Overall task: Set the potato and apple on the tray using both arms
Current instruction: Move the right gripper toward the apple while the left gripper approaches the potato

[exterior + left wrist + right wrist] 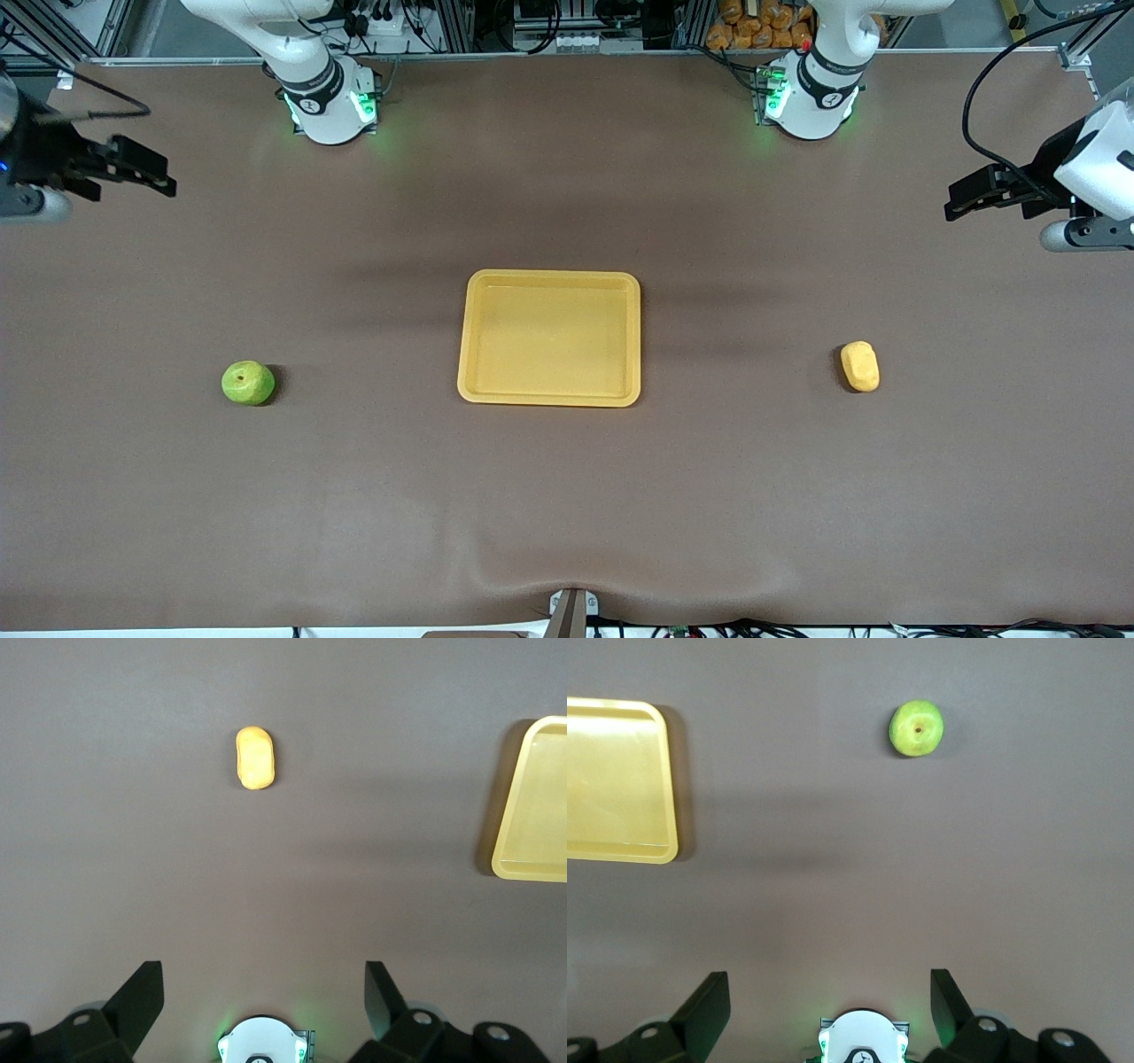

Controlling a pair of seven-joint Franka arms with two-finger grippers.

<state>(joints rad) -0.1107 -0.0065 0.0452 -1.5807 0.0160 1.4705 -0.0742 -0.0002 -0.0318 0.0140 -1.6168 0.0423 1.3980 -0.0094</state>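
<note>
Surface (567,496): brown matting, wall to wall; racking and cables along the 12 o'clock edge, by the arm bases.
Tray (549,392): yellow-orange, rimmed, flat at the centre of the surface; nothing in it.
Apple (247,383): green, stem dimple up; resting on the surface at 9 o'clock of the tray, well apart from it, toward the right arm's end.
Potato (860,366): oblong, yellow-orange; resting on the surface at 3 o'clock of the tray, well apart, toward the left arm's end.
Right gripper (133,168): raised over the right arm's end of the surface, at about 11 o'clock of the apple; jaws spread wide, holding nothing.
Left gripper (974,197): raised over the left arm's end of the surface, at about 1 o'clock of the potato; jaws spread wide, holding nothing.
Step in hand: opening approach, by the look of it; neither item touched, nothing yet on the tray.
Next move, right: travel over the apple, descent, jaws kept wide enough to straddle the round body.
Next move, left: travel over the potato, wrist turned so as to close across the short width.
Caution: both loads bound for one tray; staggered arrival likely wise.
</note>
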